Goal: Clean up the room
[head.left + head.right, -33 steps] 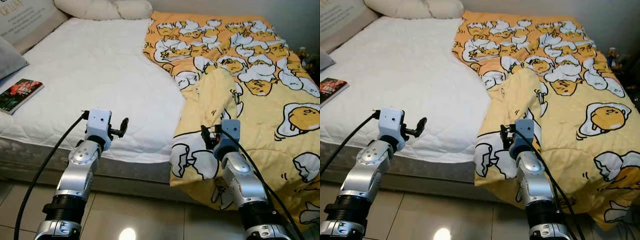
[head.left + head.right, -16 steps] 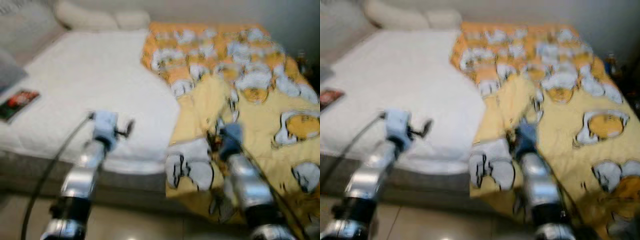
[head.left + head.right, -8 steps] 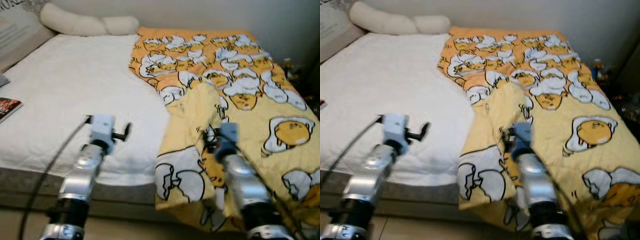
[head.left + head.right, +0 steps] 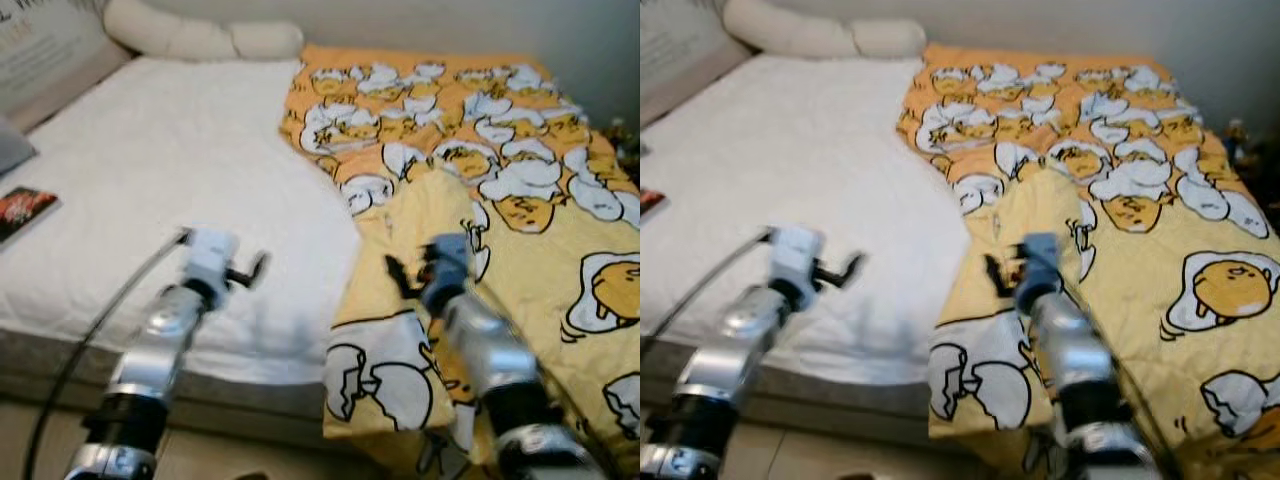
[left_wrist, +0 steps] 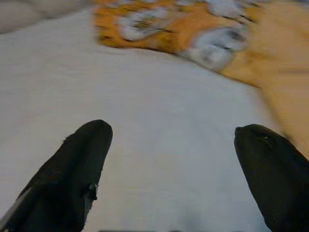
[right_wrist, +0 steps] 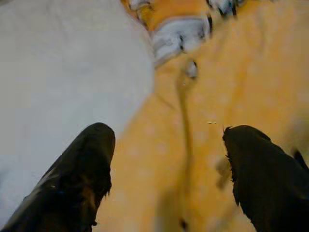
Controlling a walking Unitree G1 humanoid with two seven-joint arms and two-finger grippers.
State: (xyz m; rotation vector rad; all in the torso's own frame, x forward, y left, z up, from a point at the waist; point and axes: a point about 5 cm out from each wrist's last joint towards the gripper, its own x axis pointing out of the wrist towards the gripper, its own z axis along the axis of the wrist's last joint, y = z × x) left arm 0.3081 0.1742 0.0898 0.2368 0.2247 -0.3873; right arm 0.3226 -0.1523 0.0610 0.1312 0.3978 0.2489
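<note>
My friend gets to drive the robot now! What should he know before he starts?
Left claw: open, holding nothing, over the white mattress.
Right claw: open, holding nothing, over the folded edge of the yellow blanket.
Blanket: bunched on the robot's right half of the bed, with a corner hanging off the front edge.
A book lies near the mattress's left side; pillows at the head.
Done: nothing gripped yet.
Left: probably spread the blanket and put away the book.

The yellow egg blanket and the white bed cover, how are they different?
The yellow egg blanket has cartoon egg pictures; the white bed cover is plain, with a quilted texture. The blanket is rumpled, with a folded edge, and hangs over the bed's front edge; the white cover lies flat and smooth. The right gripper is over the blanket, the left gripper over the white cover. Both lie on the same bed.
</note>
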